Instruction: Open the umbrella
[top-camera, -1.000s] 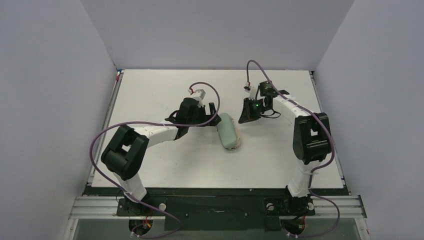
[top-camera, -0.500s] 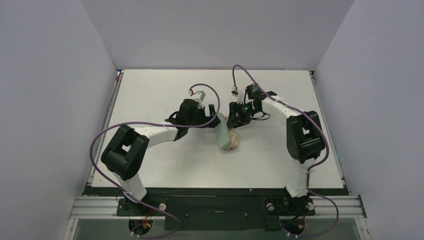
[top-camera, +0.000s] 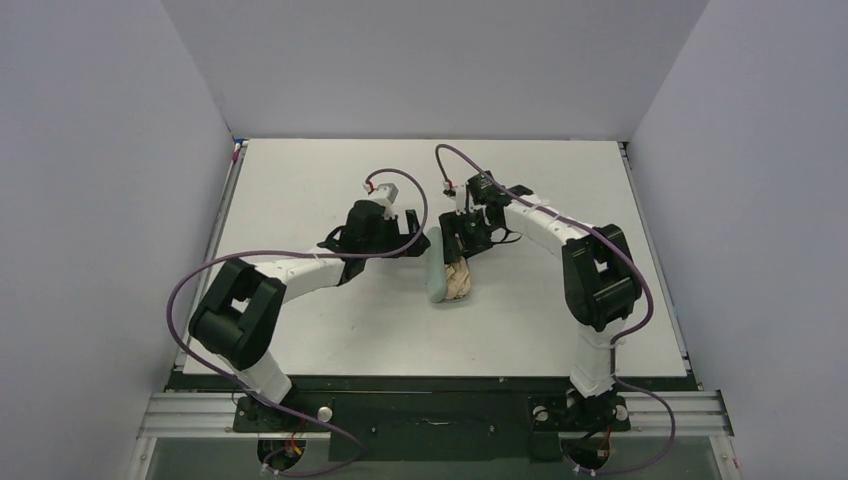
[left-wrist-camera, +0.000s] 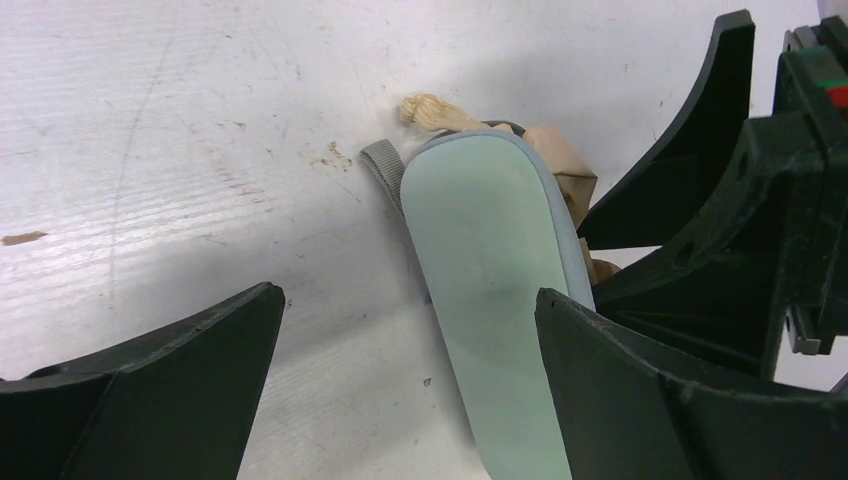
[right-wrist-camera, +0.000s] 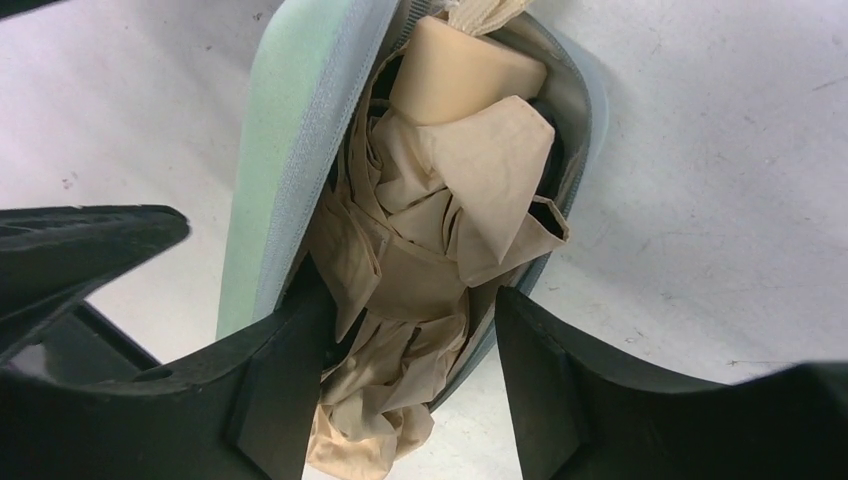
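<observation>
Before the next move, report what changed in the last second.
The right hand swung left to the compact folded umbrella, opened, and now straddles its peach-tan fabric. The pale mint-green oblong pouch tipped onto its edge. The left hand stayed open beside it.

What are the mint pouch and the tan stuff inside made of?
Pouch: smooth matte mint panel, stitched grey edge binding; likely padded synthetic textile. Umbrella fabric: thin peach-tan cloth, creased and crumpled; probably nylon or polyester.
</observation>
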